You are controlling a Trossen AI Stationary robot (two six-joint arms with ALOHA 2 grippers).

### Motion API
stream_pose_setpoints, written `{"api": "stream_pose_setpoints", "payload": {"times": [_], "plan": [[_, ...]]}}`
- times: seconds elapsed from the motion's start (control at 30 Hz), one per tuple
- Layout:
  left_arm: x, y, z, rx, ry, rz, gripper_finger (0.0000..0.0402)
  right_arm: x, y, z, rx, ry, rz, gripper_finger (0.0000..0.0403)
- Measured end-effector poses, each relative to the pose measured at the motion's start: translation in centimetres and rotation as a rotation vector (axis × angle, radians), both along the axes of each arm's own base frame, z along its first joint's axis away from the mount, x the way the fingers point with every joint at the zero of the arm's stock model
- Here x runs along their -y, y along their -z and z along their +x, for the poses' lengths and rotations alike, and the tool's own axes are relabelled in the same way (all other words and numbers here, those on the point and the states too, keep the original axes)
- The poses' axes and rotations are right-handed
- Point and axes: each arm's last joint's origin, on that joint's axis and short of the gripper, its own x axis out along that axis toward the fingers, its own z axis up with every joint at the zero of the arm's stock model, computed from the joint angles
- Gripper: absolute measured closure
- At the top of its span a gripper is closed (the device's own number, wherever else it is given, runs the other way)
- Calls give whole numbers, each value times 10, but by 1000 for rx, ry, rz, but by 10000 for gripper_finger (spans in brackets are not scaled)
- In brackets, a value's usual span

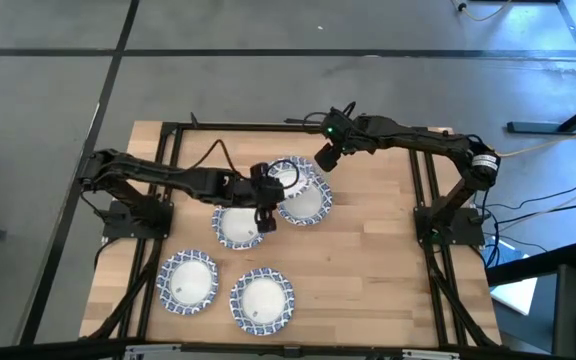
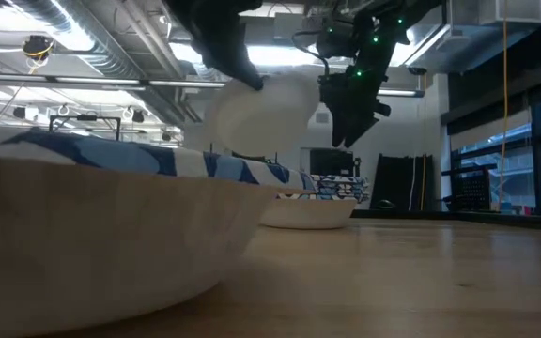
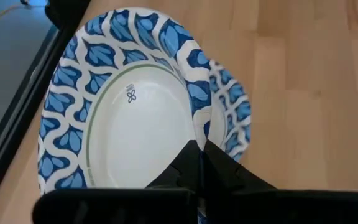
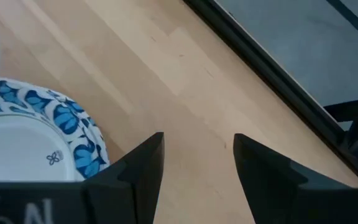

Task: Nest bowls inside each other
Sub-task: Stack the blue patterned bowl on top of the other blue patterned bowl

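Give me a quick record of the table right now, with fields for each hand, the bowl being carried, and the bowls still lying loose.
left hand: shut on the rim of a blue-and-white patterned paper bowl, lifted and tilted
right hand: open, empty, above the table's far side
below held bowl: another patterned bowl
loose bowls: three on the wooden table, at
nesting: not yet done
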Motion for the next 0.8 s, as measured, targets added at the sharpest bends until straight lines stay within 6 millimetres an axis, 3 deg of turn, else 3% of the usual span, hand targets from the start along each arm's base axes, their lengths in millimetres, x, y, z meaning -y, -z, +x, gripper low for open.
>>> {"api": "stream_pose_setpoints", "payload": {"times": [0.17, 0.47, 0.8], "plan": [[2, 4, 7, 21, 5, -3, 401, -4, -14, -7, 51, 8, -1, 210], [-4, 36, 33, 0, 59, -58, 401, -16, -39, -19, 129, 20, -30, 210], [-4, 73, 47, -108, 65, -54, 397, -19, -43, -24, 121, 21, -30, 210]]}}
